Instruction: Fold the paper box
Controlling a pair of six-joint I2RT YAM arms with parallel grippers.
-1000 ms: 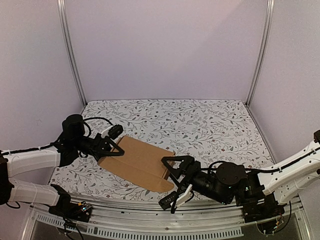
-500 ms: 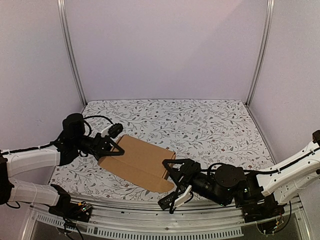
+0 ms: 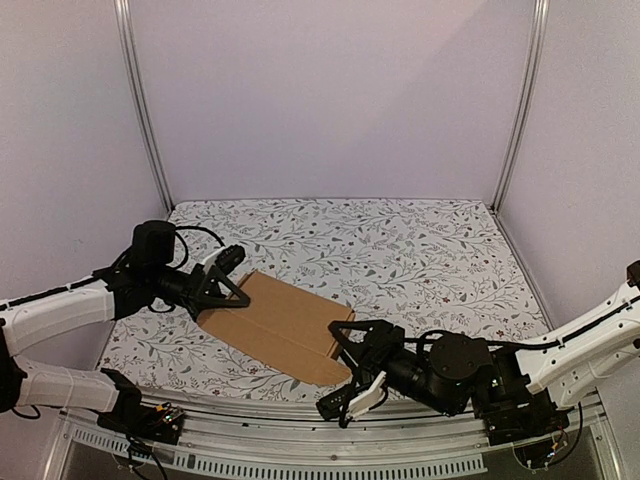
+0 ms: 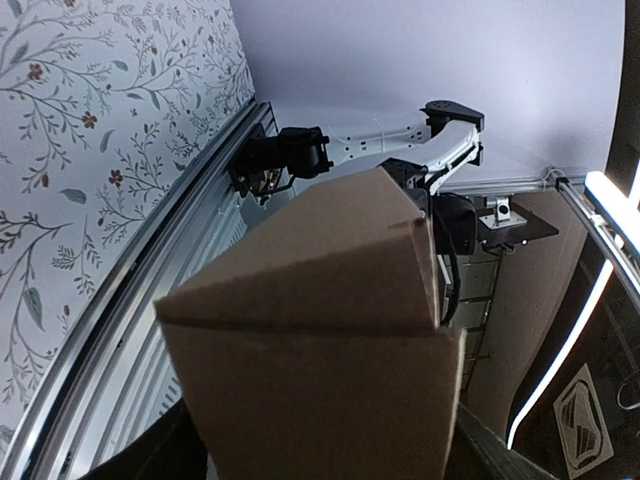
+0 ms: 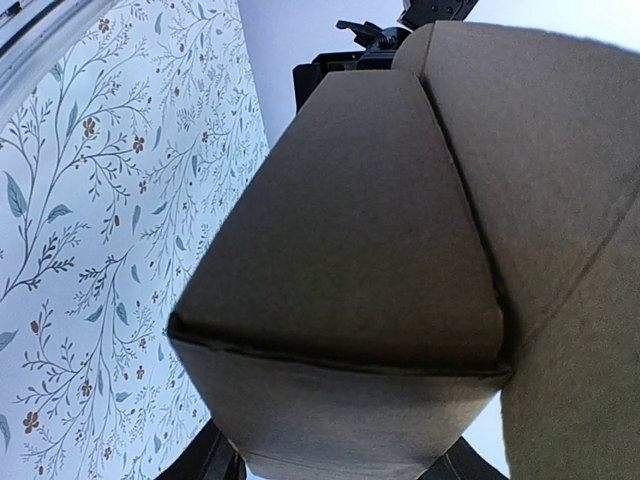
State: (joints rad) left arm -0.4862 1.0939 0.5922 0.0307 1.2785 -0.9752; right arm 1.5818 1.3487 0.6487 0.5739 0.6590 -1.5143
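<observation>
The paper box (image 3: 275, 322) is a plain brown carton, partly formed, lying slantwise near the table's front left. My left gripper (image 3: 222, 284) is opening at its left end, one finger on either side. My right gripper (image 3: 343, 352) is shut on its near right corner. In the left wrist view the paper box (image 4: 320, 330) fills the space between the dark fingers (image 4: 170, 455). In the right wrist view a folded end of the paper box (image 5: 350, 260) sits between the fingers (image 5: 215, 462), with a crease across it.
The floral tablecloth (image 3: 400, 250) covers the table behind and to the right of the box. White walls with metal posts (image 3: 140, 100) enclose the back and sides. A metal rail (image 3: 300, 455) runs along the near edge.
My left gripper has begun to open at the box's left end. My right gripper has closed on the box. The box is now held by my right gripper only.
</observation>
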